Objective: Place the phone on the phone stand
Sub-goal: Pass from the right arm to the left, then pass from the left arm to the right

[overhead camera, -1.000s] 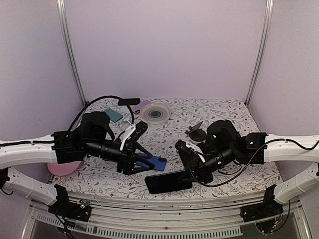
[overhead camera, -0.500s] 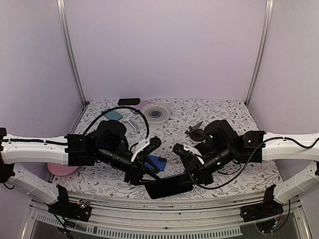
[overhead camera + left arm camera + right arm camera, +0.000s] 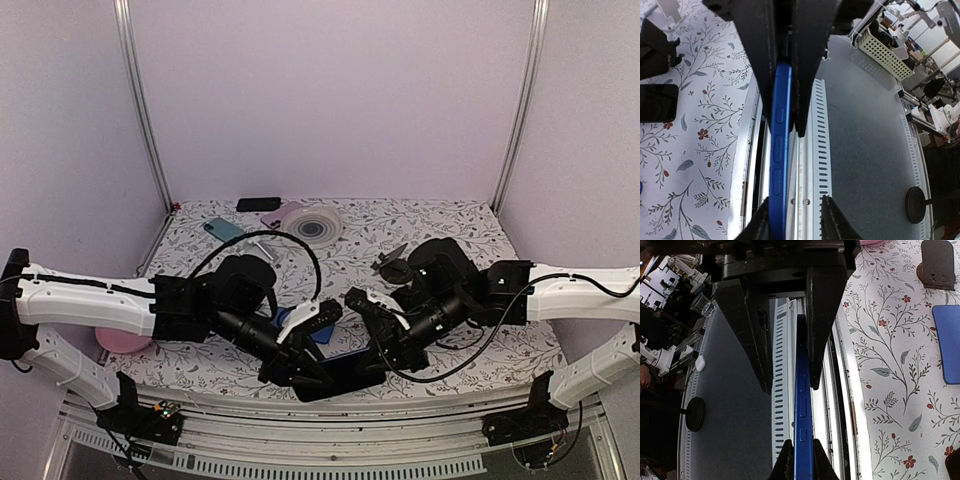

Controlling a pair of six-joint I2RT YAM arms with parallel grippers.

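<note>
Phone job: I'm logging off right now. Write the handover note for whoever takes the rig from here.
Right gripper: shut on the phone, pinching its thin blue edge over the near edge of the table.
Left gripper: open, straddling the phone's other end, with a gap on one side.
Phone stand: apparently the small black piece behind the right arm; nothing on it.
Done: phone gripped.
To do: carry the phone to the stand and set it on.
</note>
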